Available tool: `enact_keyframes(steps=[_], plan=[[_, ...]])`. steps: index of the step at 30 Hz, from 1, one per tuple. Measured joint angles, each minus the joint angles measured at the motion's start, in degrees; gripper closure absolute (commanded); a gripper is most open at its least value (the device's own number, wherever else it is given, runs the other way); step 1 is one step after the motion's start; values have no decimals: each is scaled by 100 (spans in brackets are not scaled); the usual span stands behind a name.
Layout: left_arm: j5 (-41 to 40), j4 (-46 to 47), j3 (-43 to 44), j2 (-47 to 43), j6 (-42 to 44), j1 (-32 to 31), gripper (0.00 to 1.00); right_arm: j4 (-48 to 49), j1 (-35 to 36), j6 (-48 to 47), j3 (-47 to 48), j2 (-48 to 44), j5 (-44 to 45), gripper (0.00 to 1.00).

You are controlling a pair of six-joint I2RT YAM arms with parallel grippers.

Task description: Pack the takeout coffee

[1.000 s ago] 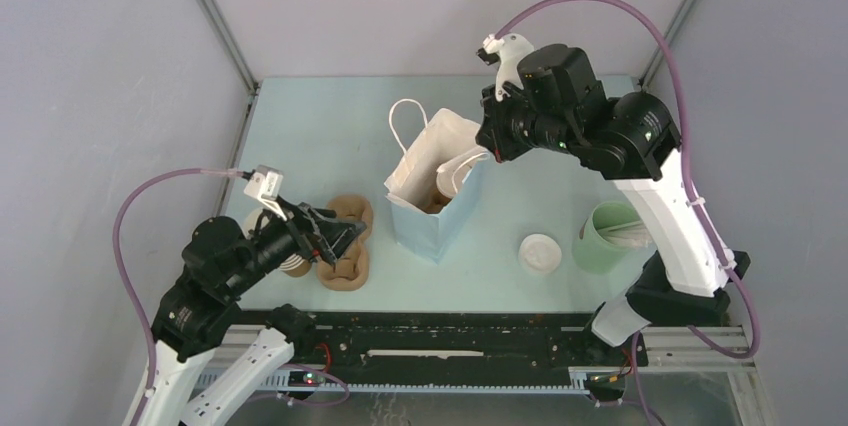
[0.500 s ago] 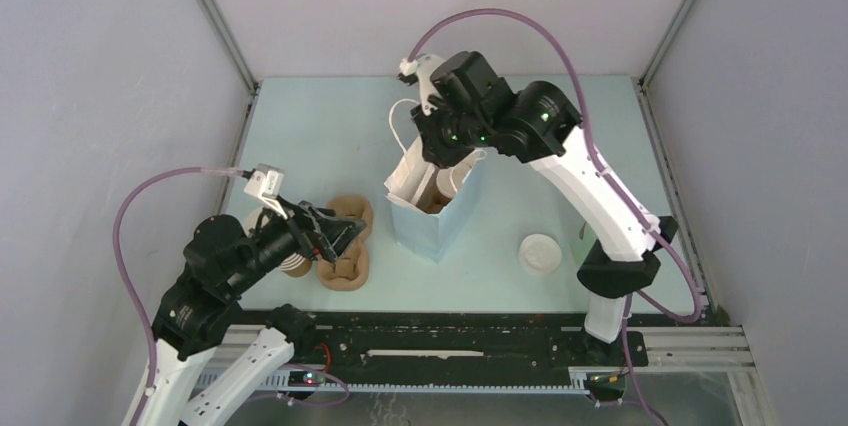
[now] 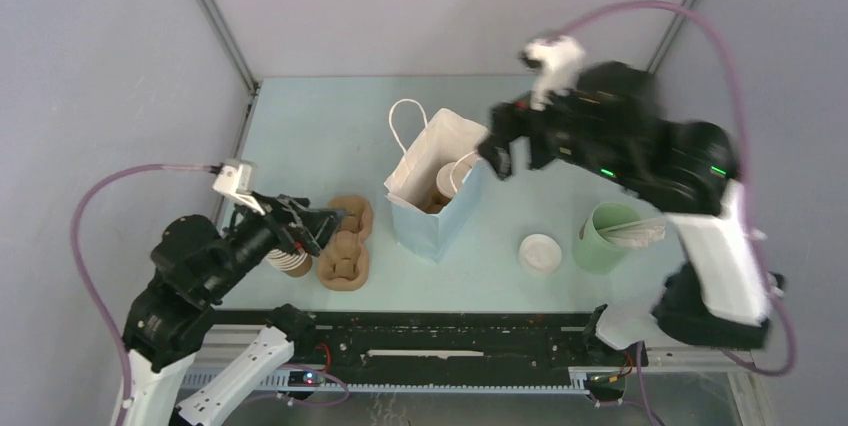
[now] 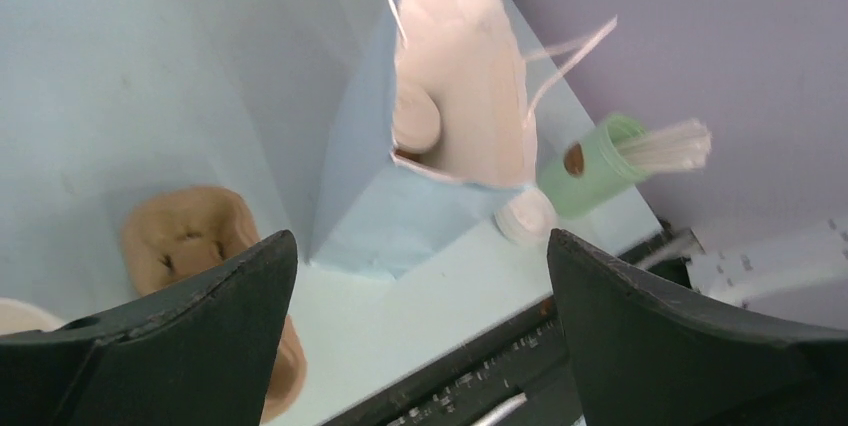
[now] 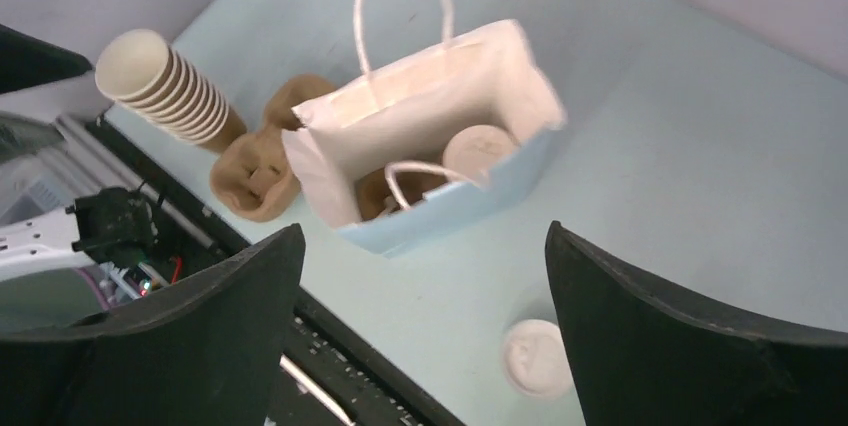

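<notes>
Swinging back from above the pale blue paper carrier bag with white handles (image 3: 430, 228) toward its own side, the right end effector (image 3: 512, 154) now hangs near the bag's rim, jaws spread wide with nothing between them. The small brown kraft paper takeout cup (image 5: 480, 151) sits inside the bag near one end, apparently upright, so the deposit step looks complete and the task close to finished. The left end effector (image 3: 326, 229) is likewise open and empty, near the moulded brown pulp cup carrier (image 3: 345, 258) on the pale counter (image 3: 330, 136).
</notes>
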Motion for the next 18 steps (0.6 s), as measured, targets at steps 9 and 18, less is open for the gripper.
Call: enact_keyframes(steps=[9,18], plan=[[-1600,-542,2433,326,1104,0,0,1058,-2,225,-1322,-3285,872,0],[-2643,-533,3324,216,1875,0,0,1633,-2,72,-1609,-3615,1025,0]])
